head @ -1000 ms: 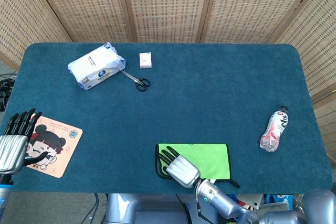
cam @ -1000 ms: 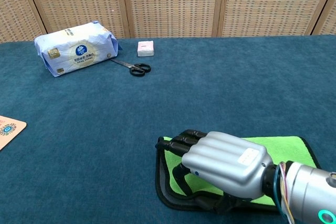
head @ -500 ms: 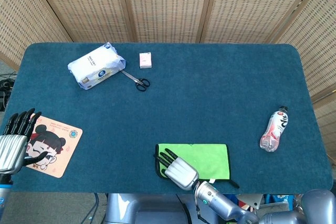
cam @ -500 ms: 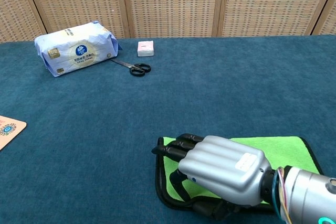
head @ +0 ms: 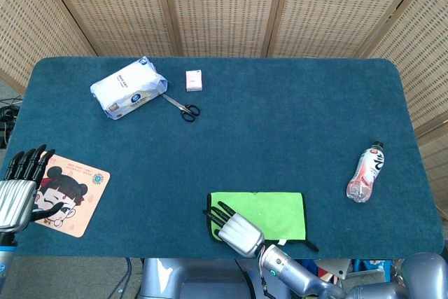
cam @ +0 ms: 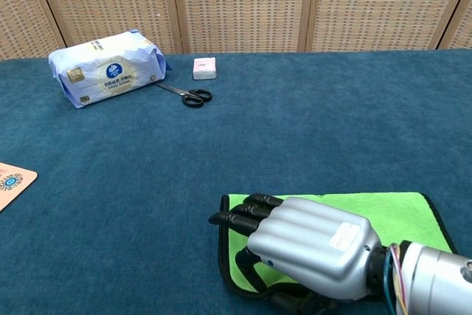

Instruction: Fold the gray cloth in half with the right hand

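The cloth (head: 269, 213) lies flat at the table's (head: 280, 138) near edge, green face up with a dark border. The right hand (head: 236, 230) rests over its left end, fingers (cam: 240, 217) extended; whether they grip the edge cannot be told. The left hand (head: 17, 190) sits open beside a coaster (head: 70, 192).

On the table lie one green cloth (head: 269, 211), one pair of scissors (head: 182, 108), one pack of tissues (head: 129, 87), one small pink box (head: 194, 80), one drink bottle (head: 366, 171) and one cartoon-print mat (head: 68, 194). Two robot hands show: left hand (head: 18, 190), right hand (head: 234, 228).
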Tool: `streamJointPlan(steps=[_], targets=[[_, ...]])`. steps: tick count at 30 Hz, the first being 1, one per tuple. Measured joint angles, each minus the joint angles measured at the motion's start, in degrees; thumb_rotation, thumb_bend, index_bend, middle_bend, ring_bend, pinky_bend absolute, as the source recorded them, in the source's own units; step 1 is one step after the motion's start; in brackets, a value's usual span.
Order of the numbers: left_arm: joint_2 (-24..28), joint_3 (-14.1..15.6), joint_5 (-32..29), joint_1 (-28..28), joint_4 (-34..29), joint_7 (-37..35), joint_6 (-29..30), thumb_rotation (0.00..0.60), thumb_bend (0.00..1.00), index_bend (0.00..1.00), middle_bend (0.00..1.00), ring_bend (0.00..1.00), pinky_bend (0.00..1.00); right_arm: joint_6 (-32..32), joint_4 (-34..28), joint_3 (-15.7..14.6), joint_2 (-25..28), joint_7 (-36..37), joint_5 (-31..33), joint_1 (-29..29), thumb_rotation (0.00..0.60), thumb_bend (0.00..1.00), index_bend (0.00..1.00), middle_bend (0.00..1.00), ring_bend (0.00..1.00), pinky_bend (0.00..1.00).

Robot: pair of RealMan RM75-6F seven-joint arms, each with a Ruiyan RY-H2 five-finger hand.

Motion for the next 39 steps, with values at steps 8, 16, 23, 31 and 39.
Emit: streamJointPlan(steps=[8, 16, 23, 31, 39], targets=[[0.0, 0.0, 0.0, 0.0, 0.0, 0.0, 0.0, 0.6, 0.1, 0.0, 0.0, 0.0, 0.0, -0.8, -1.0, -0.5, 1.4, -0.2, -0.2, 0.3, 0.6, 0.09, 0.0, 0.0, 0.0, 0.0], [0.0, 0.0, 0.2, 0.1, 0.0, 0.1, 0.2, 0.6, 0.1, 0.0, 0.0, 0.0, 0.0, 0.3, -2.0, -0.3, 2.5, 1.7, -2.0, 0.2, 0.6, 0.08, 0.0, 0.0, 0.0, 0.0], [0.0, 0.0, 0.2, 0.0, 0.0, 0.0, 0.2, 0.6, 0.1, 0.0, 0.0, 0.0, 0.0, 2.7, -3.4, 0.2, 6.4, 4.4, -6.0, 0.4, 0.6, 0.07, 0.0, 0.0, 0.0, 0.0], [0.0, 0.2, 0.8, 0.2, -0.2, 0.0, 0.6, 0.6, 0.1, 0.0, 0.0, 0.0, 0.0, 9.7, -1.1, 1.7, 13.5, 11.4, -12.4, 0.2, 0.6, 0.08, 0.0, 0.0, 0.0, 0.0], [-0.1, 0.5, 1.4, 0.6, -0.2, 0.0, 1.2, 0.6, 0.1, 0.0, 0.0, 0.0, 0.0, 21.8, 8.3, 2.7, 19.6, 19.7, -14.1, -4.9, 0.6, 0.03, 0.0, 0.0, 0.0, 0.0]])
